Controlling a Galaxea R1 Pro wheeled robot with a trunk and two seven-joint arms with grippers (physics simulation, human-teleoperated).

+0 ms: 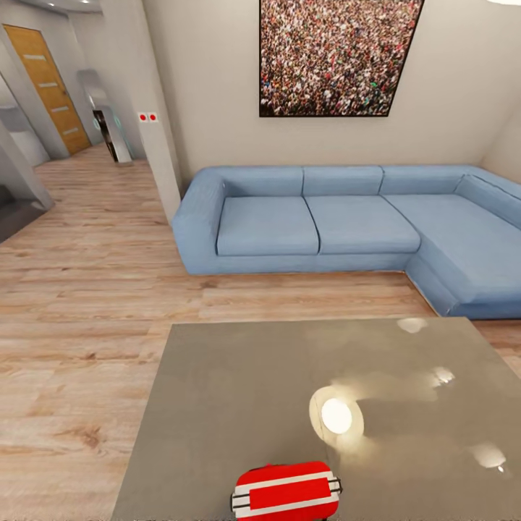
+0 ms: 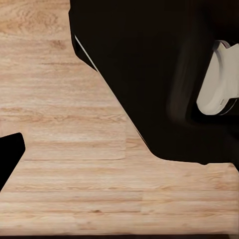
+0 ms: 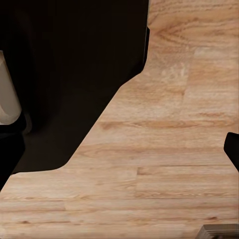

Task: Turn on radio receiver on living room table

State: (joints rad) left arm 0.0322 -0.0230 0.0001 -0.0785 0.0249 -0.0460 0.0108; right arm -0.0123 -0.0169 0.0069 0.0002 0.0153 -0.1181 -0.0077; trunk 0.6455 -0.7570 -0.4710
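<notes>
Head view: radio receiver [image 1: 286,490] bottom cropped, table [image 1: 231,405].

Head faces sofa [image 1: 347,217]; wrists face floor [image 2: 74,164] (close).

Bare table [image 1: 239,391] top beyond radio [image 1: 286,490]; sofa [image 1: 347,217] well behind

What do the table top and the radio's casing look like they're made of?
The table top looks like polished stone or lacquered grey board, though I can't tell which; its glossy finish mirrors round ceiling lights. The radio receiver looks like smooth red moulded plastic with white trim stripes: even colour, rounded corners, a soft sheen.
</notes>
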